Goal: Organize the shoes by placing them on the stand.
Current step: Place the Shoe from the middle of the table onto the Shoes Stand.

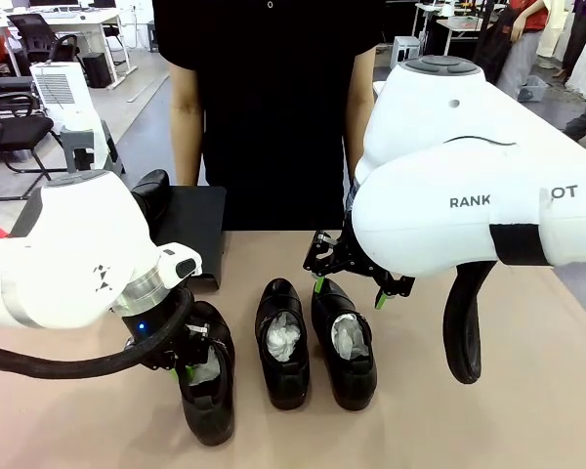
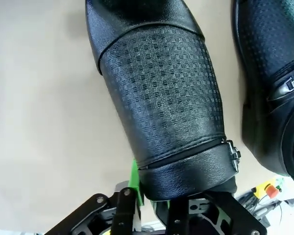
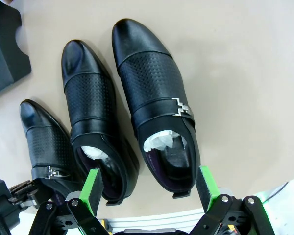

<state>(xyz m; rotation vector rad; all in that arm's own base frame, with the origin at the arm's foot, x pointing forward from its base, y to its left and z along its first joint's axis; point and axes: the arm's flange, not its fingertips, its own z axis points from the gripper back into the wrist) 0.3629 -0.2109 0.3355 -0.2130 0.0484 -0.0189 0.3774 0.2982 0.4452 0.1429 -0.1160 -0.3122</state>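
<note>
Three glossy black shoes lie side by side on the tan table, toes away from me. My left gripper is shut on the left shoe at the left side of its opening. In the left wrist view a green pad presses that shoe's rim. The middle shoe and the right shoe show white paper inside. My right gripper hangs open over the right shoe's heel, pads apart. Another shoe rests on the black stand at the far left.
A person in black stands at the table's far edge behind the stand. My right arm's bulky white link overhangs the right half of the table. A grey stool and office chairs stand beyond on the left.
</note>
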